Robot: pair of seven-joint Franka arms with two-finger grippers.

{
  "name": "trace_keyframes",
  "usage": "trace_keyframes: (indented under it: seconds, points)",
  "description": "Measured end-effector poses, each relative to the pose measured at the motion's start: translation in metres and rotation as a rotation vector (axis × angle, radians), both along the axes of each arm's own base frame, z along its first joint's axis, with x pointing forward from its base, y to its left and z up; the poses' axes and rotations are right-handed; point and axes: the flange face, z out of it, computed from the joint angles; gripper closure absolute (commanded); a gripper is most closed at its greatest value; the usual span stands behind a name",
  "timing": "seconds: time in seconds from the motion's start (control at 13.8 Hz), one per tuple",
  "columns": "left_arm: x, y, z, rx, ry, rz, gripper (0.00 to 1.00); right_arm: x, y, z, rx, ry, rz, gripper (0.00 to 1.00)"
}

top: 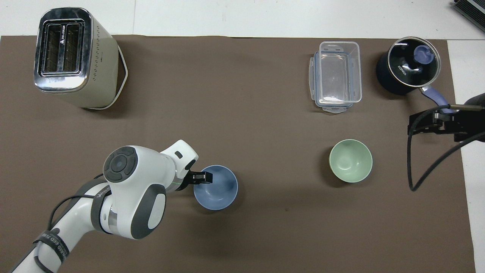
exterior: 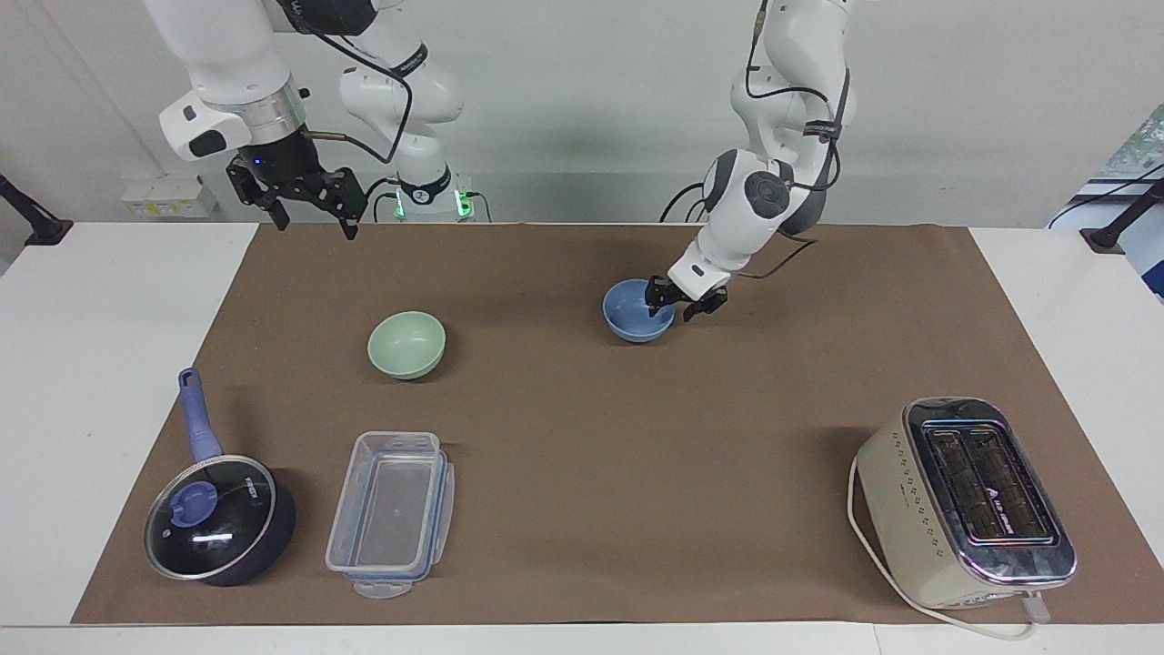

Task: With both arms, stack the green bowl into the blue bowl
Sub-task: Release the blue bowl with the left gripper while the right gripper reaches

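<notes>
The blue bowl (exterior: 637,318) stands upright on the brown mat, also in the overhead view (top: 216,189). My left gripper (exterior: 680,305) is open astride the bowl's rim on the side toward the left arm's end, one finger inside and one outside; it also shows in the overhead view (top: 201,177). The green bowl (exterior: 406,344) stands alone on the mat toward the right arm's end, also seen from overhead (top: 350,160). My right gripper (exterior: 316,223) is open and empty, raised over the mat's edge at its own end, and waits (top: 428,125).
A dark pot with a glass lid and blue handle (exterior: 218,518) and a clear plastic container (exterior: 391,514) stand farther from the robots than the green bowl. A toaster (exterior: 964,500) with a cord stands at the left arm's end, far from the robots.
</notes>
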Motion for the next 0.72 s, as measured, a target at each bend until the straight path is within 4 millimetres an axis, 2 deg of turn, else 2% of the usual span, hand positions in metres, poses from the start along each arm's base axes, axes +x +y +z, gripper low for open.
trace_keyframes:
  seconds: [0.22, 0.43, 0.72]
  points:
    - [0.029, 0.031, 0.027, -0.018, 0.004, 0.063, 0.0, 0.0, -0.001, 0.0, 0.0, 0.0, 0.0, 0.0]
    - [0.055, 0.066, 0.066, -0.009, 0.0, 0.085, 0.0, 0.001, -0.011, -0.003, 0.0, -0.008, 0.013, 0.0]
    - [0.086, 0.11, 0.124, 0.073, -0.044, 0.081, 0.0, 0.002, -0.018, -0.025, -0.001, -0.023, 0.033, 0.0]
